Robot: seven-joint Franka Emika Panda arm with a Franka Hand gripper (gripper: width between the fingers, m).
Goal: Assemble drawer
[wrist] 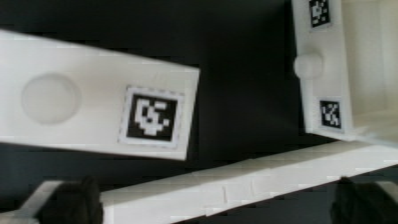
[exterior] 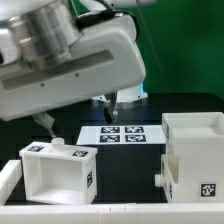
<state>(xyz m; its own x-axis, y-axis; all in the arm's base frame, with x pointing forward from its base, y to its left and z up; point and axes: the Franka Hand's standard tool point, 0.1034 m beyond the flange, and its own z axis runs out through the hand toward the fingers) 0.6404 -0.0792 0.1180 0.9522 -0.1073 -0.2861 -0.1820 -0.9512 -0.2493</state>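
Note:
A small white tray (exterior: 58, 172) with a tag stands at the exterior view's left. The large open-topped casing (exterior: 196, 152) stands at the right, with a tag low on its front. My gripper (exterior: 80, 112) hangs blurred and close to the camera, a little above the tray and touching neither it nor the casing. In the wrist view my gripper (wrist: 214, 205) is open and empty, with one dark fingertip (wrist: 63, 203) at each side. The tray (wrist: 80, 95) with its round knob lies just below it, and the casing (wrist: 329, 70) stands to the right. A second small tray sits in the lower left side of the casing.
The marker board (exterior: 120, 133) lies flat at the back middle of the black table. A low white rail (exterior: 10, 182) runs along the table's front and left; in the wrist view the rail (wrist: 231, 185) crosses below, between the fingers. A green backdrop stands behind.

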